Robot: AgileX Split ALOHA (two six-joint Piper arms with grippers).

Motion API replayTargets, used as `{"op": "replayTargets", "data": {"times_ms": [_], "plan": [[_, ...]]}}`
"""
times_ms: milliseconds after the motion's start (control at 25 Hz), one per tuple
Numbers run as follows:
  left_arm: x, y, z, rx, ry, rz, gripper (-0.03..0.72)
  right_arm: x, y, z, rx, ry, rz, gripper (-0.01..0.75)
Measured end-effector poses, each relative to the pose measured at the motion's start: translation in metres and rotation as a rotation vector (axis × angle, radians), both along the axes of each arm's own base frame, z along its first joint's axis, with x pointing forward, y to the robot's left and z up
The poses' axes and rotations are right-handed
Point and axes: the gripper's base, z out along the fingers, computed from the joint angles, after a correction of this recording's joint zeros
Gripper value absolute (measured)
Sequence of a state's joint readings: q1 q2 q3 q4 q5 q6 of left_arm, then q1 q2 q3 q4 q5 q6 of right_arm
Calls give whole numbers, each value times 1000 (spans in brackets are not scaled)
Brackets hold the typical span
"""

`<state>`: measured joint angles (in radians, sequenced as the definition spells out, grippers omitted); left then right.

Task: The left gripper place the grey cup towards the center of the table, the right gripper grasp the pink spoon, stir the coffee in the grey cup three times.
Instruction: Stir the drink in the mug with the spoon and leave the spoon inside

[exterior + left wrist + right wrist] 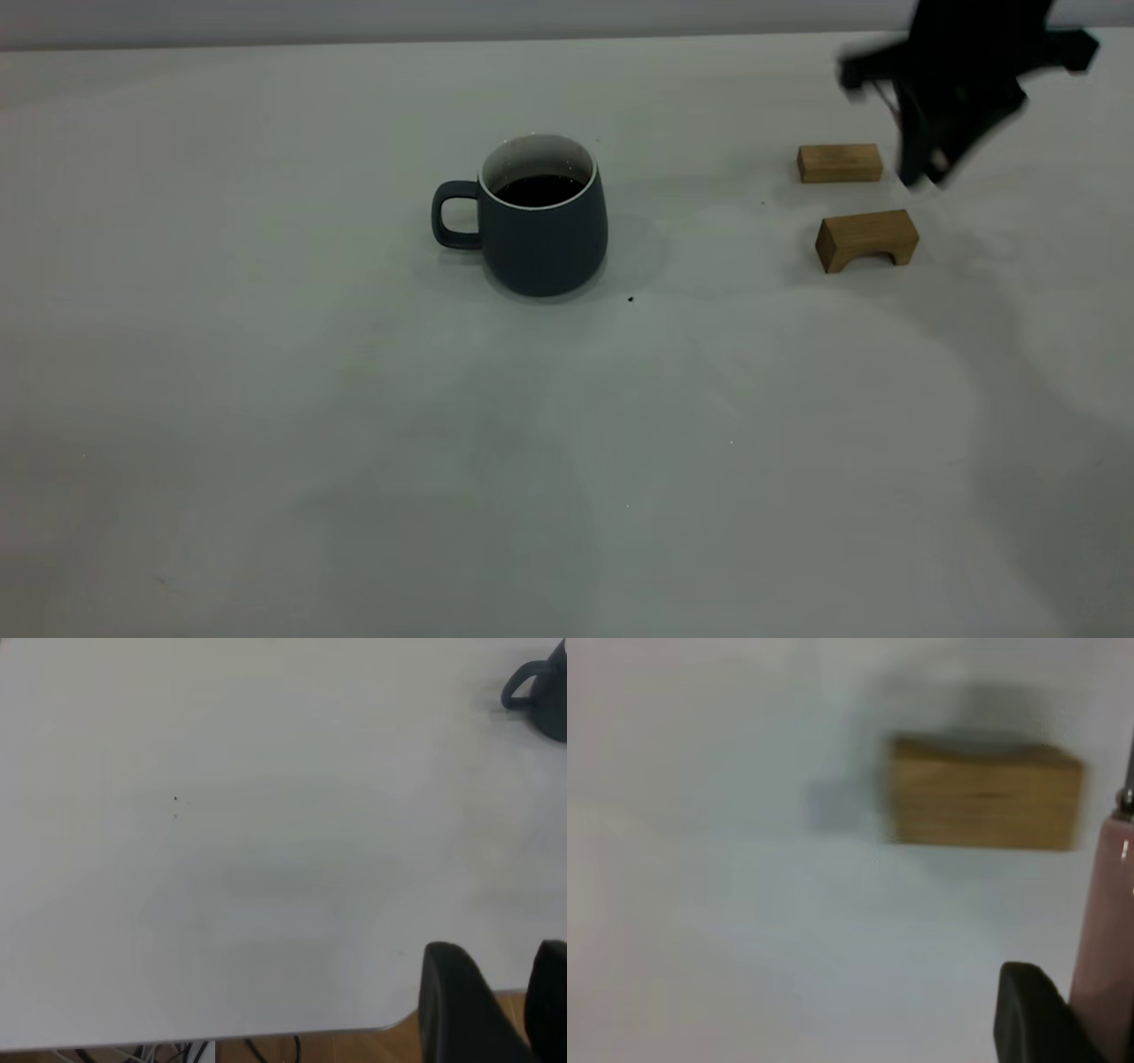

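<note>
The grey cup point(542, 221) stands upright near the middle of the surface point(266, 425), its loop handle turned toward the left arm's side, with the coffee point(539, 189) sitting dark and round well below the off-white rim, so the first part of the task, setting the cup toward the center, looks done. The left tool point(505, 1010) is out of the exterior view; its own wrist view shows two dark fingers with a narrow gap and nothing between them, hanging near the edge of the surface, the cup far off at the corner of that picture, so it appears withdrawn and idle. The right tool point(930, 168) hangs blurred at the far right, well apart from the cup, just above and beside two tan wooden blocks: a plain one point(840, 163) and an arched one point(866, 239). In the right wrist view the pink spoon point(1103, 930) runs along the edge of the picture right beside a dark finger point(1032, 1014), its grey metal neck just showing, so the right tool seems to be closed around the handle, lifted clear of the blocks. By this reading the grasp is made; what is left is carrying the spoon across to the cup, lowering the bowl into the coffee and stirring three times, none of which has begun
</note>
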<state>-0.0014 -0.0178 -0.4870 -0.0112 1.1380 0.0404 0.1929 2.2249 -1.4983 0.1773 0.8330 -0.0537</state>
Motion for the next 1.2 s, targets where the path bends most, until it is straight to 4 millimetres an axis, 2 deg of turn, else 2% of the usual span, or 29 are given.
{"op": "replayTargets", "data": {"times_ms": [160,440,600,720,880,1000,1200], "plan": [[0,0,0,0,0,0,259,-13,37,37,288,79,-89,123],[0,0,0,0,0,0,259,-25,113,69,786,198,-267,122],[0,0,0,0,0,0,259,-24,138,85,1013,314,-495,122],[0,0,0,0,0,0,259,-27,153,92,1088,474,-684,122],[0,0,0,0,0,0,259,-29,161,90,1077,666,-946,121],[0,0,0,0,0,0,259,-24,162,80,1065,778,-1133,121],[0,0,0,0,0,0,259,-16,163,40,1039,871,-1312,120]]}}
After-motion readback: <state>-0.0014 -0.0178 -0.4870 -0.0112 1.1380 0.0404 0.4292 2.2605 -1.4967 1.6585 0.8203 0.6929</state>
